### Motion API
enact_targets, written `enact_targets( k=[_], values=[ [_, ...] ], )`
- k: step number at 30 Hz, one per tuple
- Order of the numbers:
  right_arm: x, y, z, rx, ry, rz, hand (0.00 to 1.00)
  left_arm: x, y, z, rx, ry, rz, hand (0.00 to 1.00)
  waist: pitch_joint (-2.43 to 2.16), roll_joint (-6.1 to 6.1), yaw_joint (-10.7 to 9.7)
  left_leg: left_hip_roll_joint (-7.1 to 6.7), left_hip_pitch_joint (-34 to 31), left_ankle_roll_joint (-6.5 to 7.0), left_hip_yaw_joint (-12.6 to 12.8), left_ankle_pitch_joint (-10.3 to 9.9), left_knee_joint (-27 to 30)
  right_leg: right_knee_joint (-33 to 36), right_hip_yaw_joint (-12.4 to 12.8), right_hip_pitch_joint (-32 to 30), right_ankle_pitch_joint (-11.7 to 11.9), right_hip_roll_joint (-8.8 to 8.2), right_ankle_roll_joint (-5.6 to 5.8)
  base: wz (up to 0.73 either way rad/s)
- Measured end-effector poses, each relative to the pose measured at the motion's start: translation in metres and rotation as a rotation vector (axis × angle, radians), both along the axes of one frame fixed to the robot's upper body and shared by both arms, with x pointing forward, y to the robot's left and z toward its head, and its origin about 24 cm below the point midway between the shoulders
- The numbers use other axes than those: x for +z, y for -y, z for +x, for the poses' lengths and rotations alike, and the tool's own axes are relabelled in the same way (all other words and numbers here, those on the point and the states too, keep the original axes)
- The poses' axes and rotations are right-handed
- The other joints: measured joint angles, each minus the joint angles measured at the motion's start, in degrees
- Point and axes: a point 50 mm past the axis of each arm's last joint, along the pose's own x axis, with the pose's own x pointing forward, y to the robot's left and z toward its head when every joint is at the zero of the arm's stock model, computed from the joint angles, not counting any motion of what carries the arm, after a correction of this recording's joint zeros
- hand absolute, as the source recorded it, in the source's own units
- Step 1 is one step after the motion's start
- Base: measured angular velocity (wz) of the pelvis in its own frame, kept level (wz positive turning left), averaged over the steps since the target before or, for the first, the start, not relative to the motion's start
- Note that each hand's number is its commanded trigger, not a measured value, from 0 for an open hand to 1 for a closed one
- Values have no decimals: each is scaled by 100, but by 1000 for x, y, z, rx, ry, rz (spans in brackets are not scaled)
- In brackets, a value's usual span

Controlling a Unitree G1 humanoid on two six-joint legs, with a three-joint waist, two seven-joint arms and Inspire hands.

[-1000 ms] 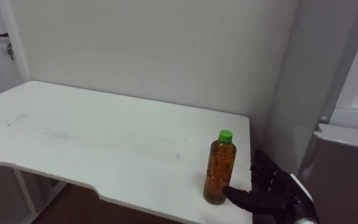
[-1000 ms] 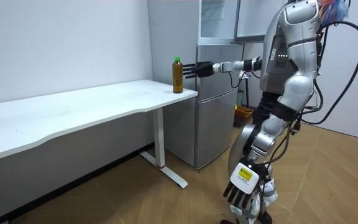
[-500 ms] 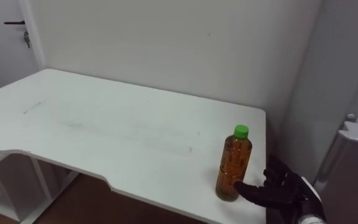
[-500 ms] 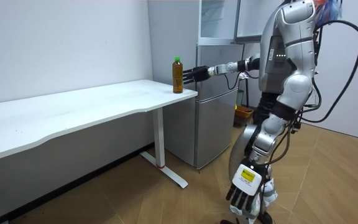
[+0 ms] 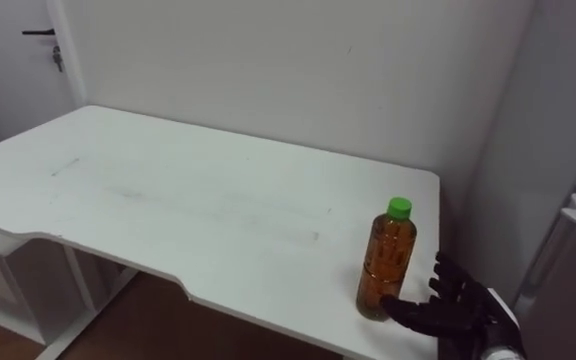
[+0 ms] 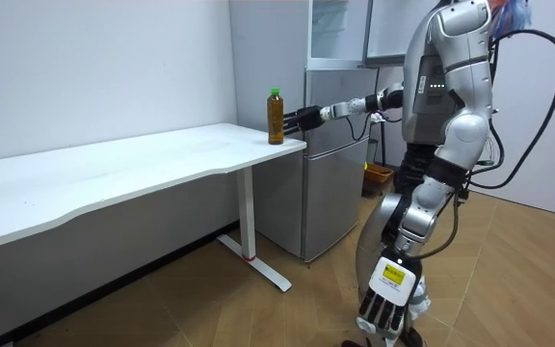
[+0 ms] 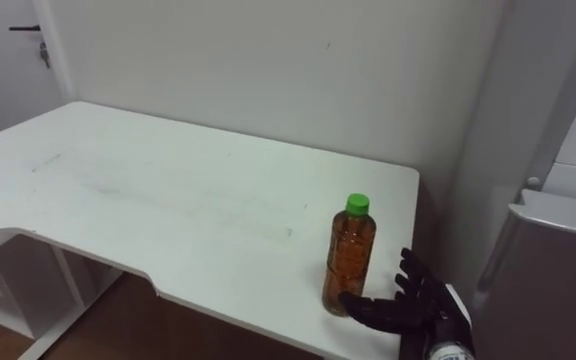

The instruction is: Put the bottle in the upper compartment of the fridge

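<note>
A clear bottle [image 5: 388, 262] of brown drink with a green cap stands upright near the right front corner of the white table [image 5: 168, 200]. My right hand [image 5: 458, 312] is open just to its right, fingers spread and straight, with the thumb lying against the front of the bottle's base. The fingers do not close round it. The room view has the bottle [image 6: 275, 117] at the table's end with my right hand [image 6: 306, 116] stretched out to it. My left hand [image 6: 385, 306] hangs low at my side, fingers relaxed.
A grey fridge [image 6: 340, 183] stands just past the table's right end, its upper compartment [image 6: 340, 29] above; its lower door's top edge [image 7: 558, 215] is close to my right hand. A wall runs behind the table. A door with a handle [image 5: 40, 33] is at far left.
My right hand has moved in on the bottle until the thumb meets its base. The eye views have shifted, so the camera moved. The bottle stands where it was.
</note>
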Motion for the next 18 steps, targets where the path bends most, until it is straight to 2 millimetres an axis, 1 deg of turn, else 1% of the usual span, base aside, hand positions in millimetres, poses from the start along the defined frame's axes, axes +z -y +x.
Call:
enact_targets(
  k=[5, 7, 9, 11, 13, 18],
  values=[
    [19, -6, 14, 20, 59, -21, 0, 1, 0, 3, -3, 11, 1, 0, 0, -11, 21, -11, -145, -2, -55, 48, 0, 29, -10, -129, 3, -5, -5, 6],
    [27, -11, 20, 36, 81, -30, 0, 1, 0, 3, -3, 10, 1, 0, 2, -42, 39, -10, -142, -6, -79, 52, 13, 66, -3, -133, 2, -5, -5, 7],
    [29, -14, 22, 49, 85, -44, 0, 0, 0, 5, -14, 10, -1, 0, 8, -73, 46, -7, -144, -8, -99, 57, 20, 100, 2, -131, 1, -8, -4, 10],
    [30, -15, 23, 53, 89, -48, 0, 0, 2, 7, -25, 12, -4, 0, 27, -107, 81, -8, -152, -8, -101, 57, 21, 99, 3, -129, 1, -7, -4, 3],
    [32, -17, 23, 61, 93, -89, 0, 0, 2, 8, -33, 11, -5, 0, 46, -142, 147, -11, -159, -6, -96, 59, 30, 99, 9, -128, 1, -10, -4, 0],
    [36, -17, 24, 34, 108, -117, 0, -1, 3, 7, -43, 9, -8, 0, 45, -152, 209, -15, -174, 2, -93, 64, 56, 100, 7, -127, 0, -12, -4, 0]
  ],
)
